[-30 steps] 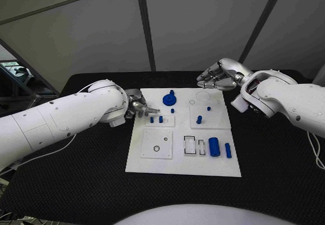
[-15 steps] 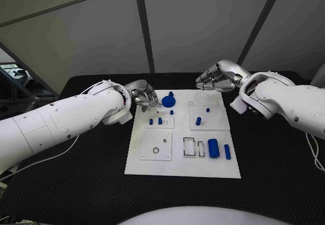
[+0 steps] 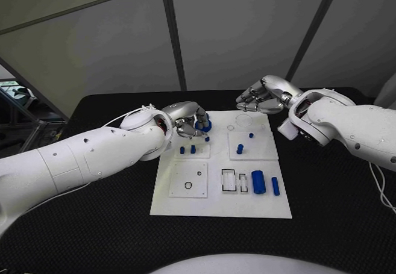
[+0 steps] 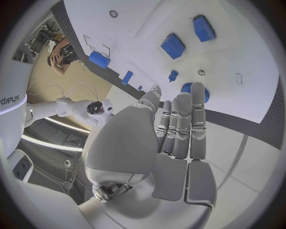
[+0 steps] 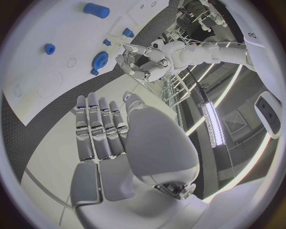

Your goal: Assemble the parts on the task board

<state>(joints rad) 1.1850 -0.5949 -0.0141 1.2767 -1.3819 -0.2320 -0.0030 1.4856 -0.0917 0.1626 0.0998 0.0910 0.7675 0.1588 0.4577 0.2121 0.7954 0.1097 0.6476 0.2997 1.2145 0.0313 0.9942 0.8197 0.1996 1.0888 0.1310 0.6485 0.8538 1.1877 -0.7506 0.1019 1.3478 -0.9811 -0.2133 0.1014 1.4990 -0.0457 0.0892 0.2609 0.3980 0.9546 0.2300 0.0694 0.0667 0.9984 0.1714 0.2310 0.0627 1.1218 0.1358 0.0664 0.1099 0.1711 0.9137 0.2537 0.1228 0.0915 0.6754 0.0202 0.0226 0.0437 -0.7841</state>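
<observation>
— What stood behind the black table (image 3: 88,225)?
— Pale grey wall panels (image 3: 234,42), split by dark upright strips (image 3: 172,41).
— And to the side?
— A dark metal frame (image 3: 27,101), slanting, at the left edge.

The task board (image 3: 190,206) is white, with black-outlined rectangular and circular recesses. The parts are blue: a gear (image 3: 203,122), small pegs (image 3: 187,149) and a larger cylinder (image 3: 258,181). The counter (image 3: 97,237) is black with a fine textured weave. Each robot hand, left (image 3: 188,120) and right (image 3: 259,97), is silver on a white arm.
</observation>
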